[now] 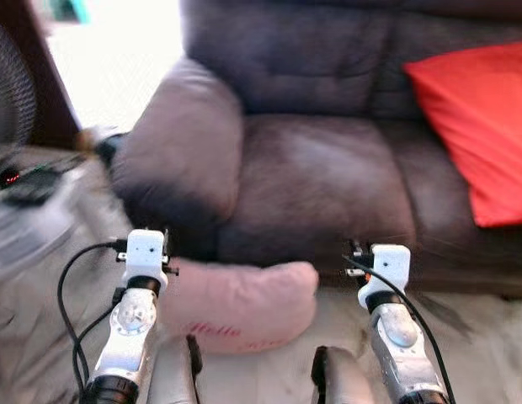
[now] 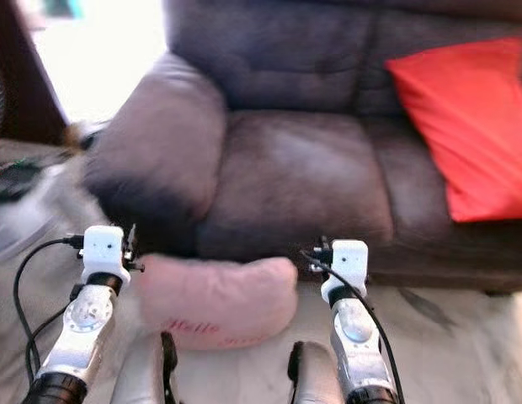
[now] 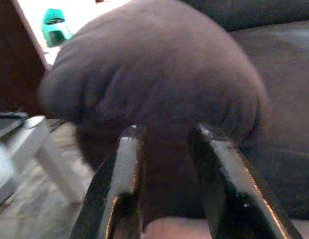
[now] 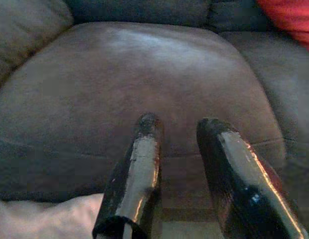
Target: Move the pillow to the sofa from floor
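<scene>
Currently we see the soft pink pillow w/ red lettering (image 1: 237,305) lying on the pale floor (image 1: 480,345), between our two wrists, touching the front of the dark brown leather sofa (image 1: 328,168). Left gripper (image 3: 167,132) & right gripper (image 4: 179,122) hover on either side of it, fingers apart, empty. A red cushion (image 1: 480,126) sits beyond the right gripper.

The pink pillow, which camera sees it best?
The left eye view: the pink pillow lies whole on the floor against the sofa, its red writing showing. The right eye view shows it about as well. Each wrist view catches just a pale sliver at the picture's edge behind the fingers.
</scene>
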### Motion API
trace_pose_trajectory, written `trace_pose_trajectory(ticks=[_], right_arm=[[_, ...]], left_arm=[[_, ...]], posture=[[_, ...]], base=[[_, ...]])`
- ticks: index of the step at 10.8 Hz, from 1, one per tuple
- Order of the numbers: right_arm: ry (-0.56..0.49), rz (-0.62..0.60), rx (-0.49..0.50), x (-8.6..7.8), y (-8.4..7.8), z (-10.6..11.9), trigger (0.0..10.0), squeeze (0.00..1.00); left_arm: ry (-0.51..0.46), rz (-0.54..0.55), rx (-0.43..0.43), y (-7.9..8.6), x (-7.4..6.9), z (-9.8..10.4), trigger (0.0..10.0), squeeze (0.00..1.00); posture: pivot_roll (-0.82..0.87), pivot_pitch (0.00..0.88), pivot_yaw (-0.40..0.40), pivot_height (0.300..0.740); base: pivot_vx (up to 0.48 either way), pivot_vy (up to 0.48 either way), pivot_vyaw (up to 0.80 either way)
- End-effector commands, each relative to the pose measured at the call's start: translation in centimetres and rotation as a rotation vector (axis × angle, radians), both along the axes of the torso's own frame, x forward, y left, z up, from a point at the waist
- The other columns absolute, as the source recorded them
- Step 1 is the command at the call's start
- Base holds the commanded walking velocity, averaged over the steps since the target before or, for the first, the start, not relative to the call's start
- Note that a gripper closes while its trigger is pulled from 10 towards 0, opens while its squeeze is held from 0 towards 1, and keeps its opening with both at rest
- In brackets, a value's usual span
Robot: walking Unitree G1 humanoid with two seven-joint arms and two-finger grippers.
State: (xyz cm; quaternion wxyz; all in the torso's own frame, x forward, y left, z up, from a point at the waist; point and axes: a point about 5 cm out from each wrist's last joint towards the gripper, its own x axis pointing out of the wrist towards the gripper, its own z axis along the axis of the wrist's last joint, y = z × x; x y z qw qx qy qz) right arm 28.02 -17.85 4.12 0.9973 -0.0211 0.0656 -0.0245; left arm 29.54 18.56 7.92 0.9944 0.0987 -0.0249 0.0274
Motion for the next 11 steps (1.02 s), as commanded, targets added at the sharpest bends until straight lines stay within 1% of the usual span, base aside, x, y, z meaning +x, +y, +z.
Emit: trace_pose_trajectory(ticks=[1,5,6,9,11], right_arm=[[-0.004,-0.003,0.004,0.08,-0.01,0.08,10.0,0.0],[-0.006,0.0,0.004,0.06,0.01,0.07,10.0,0.0],[-0.007,0.001,0.009,0.0,0.1,0.06,10.0,0.0],[-0.003,0.001,0.011,-0.36,0.09,-0.21,10.0,0.0],[-0.008,0.003,0.012,-0.8,0.18,-0.28,10.0,0.0]], left_arm=[[0.008,0.009,0.023,0.25,0.02,-0.03,10.0,0.0],[-0.007,0.022,0.03,0.33,0.07,0.17,10.0,0.0],[-0.023,0.026,0.025,0.42,0.11,0.37,10.0,0.0],[-0.021,0.025,0.021,0.37,0.02,0.26,10.0,0.0],[-0.005,0.033,0.015,0.71,-0.59,-0.49,10.0,0.0]], posture=[[0.02,0.045,-0.074,0.545],[0.02,0.046,-0.075,0.545],[0.02,0.047,-0.075,0.545],[0.02,0.048,-0.075,0.545],[0.02,0.049,-0.074,0.545]], base=[[0.296,0.0,0.0],[0.283,0.0,0.0],[0.0,0.0,0.0],[0.0,0.0,0.0],[0.0,0.0,0.0]])
